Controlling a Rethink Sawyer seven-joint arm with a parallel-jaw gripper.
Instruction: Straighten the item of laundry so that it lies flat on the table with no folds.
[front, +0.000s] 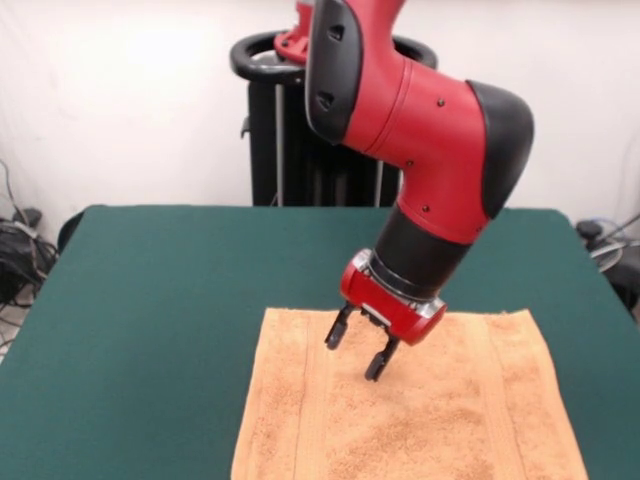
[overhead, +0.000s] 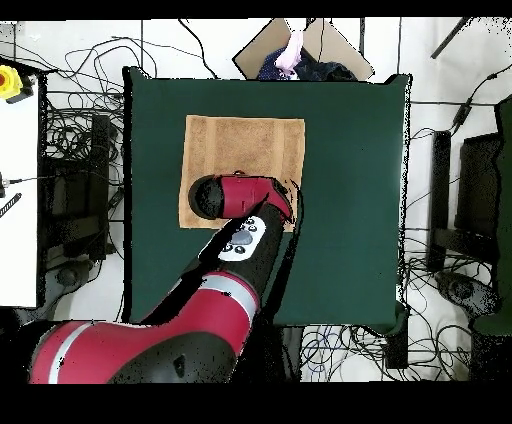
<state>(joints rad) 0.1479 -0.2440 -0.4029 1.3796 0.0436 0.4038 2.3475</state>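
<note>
The orange-tan towel (front: 450, 420) lies spread on the dark green table (front: 150, 300) at its near side. It looks flat, with band stripes near its left and right ends, and its near edge runs out of the picture. My gripper (front: 352, 358) hangs just above the towel's far middle with its fingers (front: 374, 368) apart and nothing between them. In the overhead view the towel (overhead: 245, 150) is a neat rectangle on the table (overhead: 350, 200), and my arm (overhead: 240, 195) covers its edge nearest the robot. No tag shows.
The black pedestal (front: 290, 130) stands behind the table's far edge. A cardboard box with dark and pink cloth shows at the top edge of the overhead view, beyond the table. Cables and equipment lie on the floor around the table.
</note>
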